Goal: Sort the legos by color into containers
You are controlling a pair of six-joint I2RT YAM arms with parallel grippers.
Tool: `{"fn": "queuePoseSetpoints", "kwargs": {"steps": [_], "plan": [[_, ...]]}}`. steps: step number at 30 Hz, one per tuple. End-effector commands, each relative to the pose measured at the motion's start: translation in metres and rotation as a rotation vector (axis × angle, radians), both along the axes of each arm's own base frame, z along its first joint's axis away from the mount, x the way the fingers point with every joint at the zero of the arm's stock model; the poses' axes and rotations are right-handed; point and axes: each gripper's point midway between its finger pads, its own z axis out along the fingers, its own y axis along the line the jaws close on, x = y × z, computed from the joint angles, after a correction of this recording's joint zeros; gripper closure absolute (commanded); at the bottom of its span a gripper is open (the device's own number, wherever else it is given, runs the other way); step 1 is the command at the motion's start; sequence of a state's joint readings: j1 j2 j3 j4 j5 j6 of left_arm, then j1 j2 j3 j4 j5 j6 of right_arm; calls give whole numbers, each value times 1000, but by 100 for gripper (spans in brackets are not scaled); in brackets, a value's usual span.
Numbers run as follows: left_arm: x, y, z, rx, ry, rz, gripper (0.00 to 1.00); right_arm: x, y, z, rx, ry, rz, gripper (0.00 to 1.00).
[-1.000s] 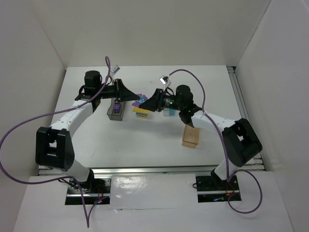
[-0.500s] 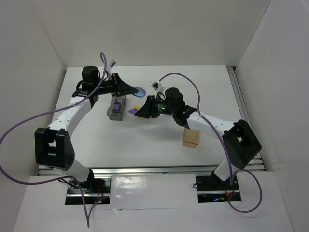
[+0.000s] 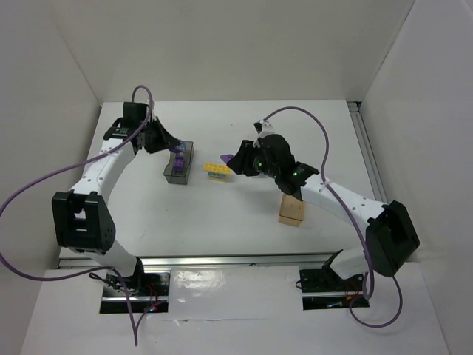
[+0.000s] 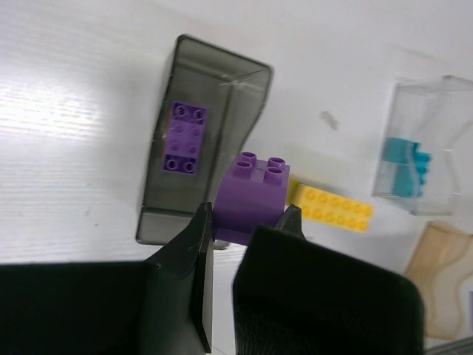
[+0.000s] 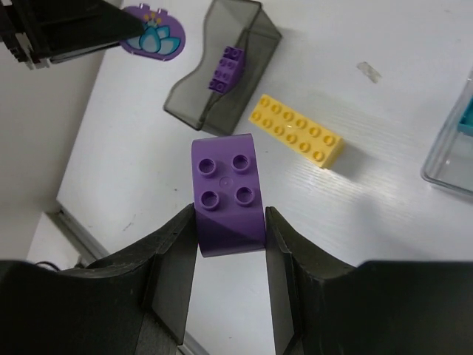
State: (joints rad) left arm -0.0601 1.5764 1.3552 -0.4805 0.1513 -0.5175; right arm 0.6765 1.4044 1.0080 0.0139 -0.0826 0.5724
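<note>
Left wrist view: the left gripper [image 4: 247, 218] is clamped on a square purple brick [image 4: 253, 194], held in the air just beside the smoky grey bin [image 4: 238, 111]. A long purple brick [image 4: 185, 137] lies inside that bin. In the right wrist view, the right gripper [image 5: 229, 222] pinches a round-topped purple brick [image 5: 224, 188] above the table [image 5: 384, 89]. A long yellow brick [image 5: 295, 132] lies flat between the grey bin and the clear bin [image 4: 425, 103], which holds cyan bricks [image 4: 405, 161]. The amber bin [image 3: 292, 211] stands apart, nearer the arm bases.
</note>
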Motion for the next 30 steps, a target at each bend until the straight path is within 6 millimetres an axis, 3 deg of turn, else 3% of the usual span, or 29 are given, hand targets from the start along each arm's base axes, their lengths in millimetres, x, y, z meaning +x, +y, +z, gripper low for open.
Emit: {"fn": "queuePoseSetpoints", "kwargs": {"steps": [1, 4, 7, 8, 11, 13, 14, 16, 22, 24, 25, 29, 30], "plan": [[-4, 18, -31, 98, 104, 38, 100, 11, -2, 11, -41, -29, -57, 77], [2, 16, -52, 102, 161, 23, 100, 12, 2, 14, -32, -34, -47, 77], [7, 14, -66, 98, 219, 14, 83, 21, 12, 19, -14, -35, -41, 77], [8, 13, -67, 97, 229, -1, 57, 20, 18, 17, -28, -35, -24, 77], [11, 15, -60, 117, 230, -11, 19, 29, 35, 18, -33, -35, 6, 77], [14, 18, -40, 129, 190, 3, 12, 33, 51, 3, -51, -1, 38, 76], [14, 21, -24, 143, 155, 19, 10, 39, 59, 13, -32, -17, 47, 76], [12, 27, 3, 166, 112, 32, 10, 49, 69, 12, -37, -22, 60, 76], [-13, 73, 77, 206, 11, 259, 14, 81, 115, -10, -100, -37, 103, 76], [-24, 78, 81, 187, 4, 291, 15, 89, 138, -15, -108, -52, 120, 75], [-32, 81, 91, 169, -21, 317, 15, 93, 142, -19, -112, -47, 121, 75], [-43, 84, 94, 158, -52, 335, 15, 114, 167, -38, -128, -44, 111, 71], [-43, 84, 91, 159, -49, 335, 15, 123, 176, -46, -125, -47, 111, 56]]}}
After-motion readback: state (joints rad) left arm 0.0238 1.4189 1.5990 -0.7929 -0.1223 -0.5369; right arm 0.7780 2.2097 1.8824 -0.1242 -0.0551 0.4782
